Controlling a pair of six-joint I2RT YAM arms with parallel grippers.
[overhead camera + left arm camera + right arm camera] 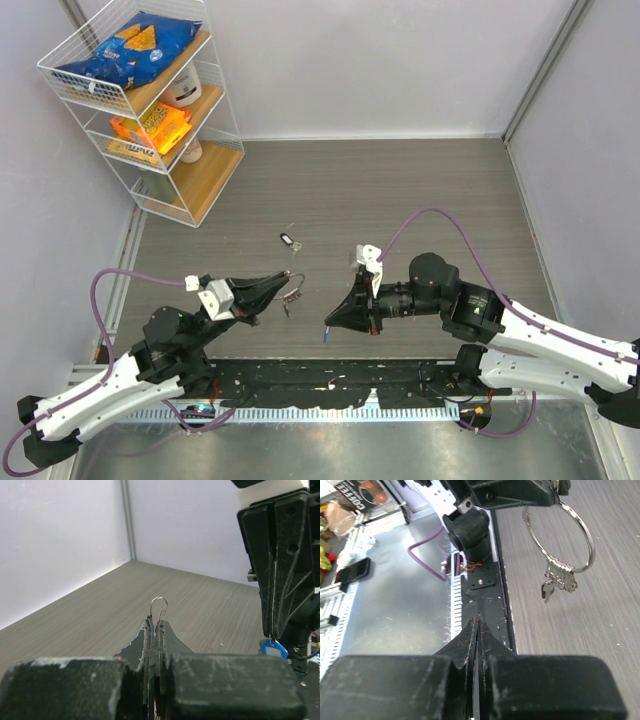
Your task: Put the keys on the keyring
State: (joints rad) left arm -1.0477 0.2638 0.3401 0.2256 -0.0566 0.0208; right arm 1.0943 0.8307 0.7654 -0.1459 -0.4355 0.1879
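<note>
The left arm [110, 380] reaches from the near-left corner toward the middle of the bench [400, 190], forearm low and close to level. The left tool [288, 283] is pressed together on the keyring [294, 289], which hangs off its tip with a bunch of keys [561, 580] dangling from the ring's lowest part. The right arm [540, 340] stretches in from the near right, elbow bent, wrist tipped down and left. The right tool [329, 322] is pressed together on a blue-tagged key [274, 650], the tag hanging below its tip. The two tips face each other, near but apart. A dark-tagged key [290, 240] lies on the bench farther off.
</note>
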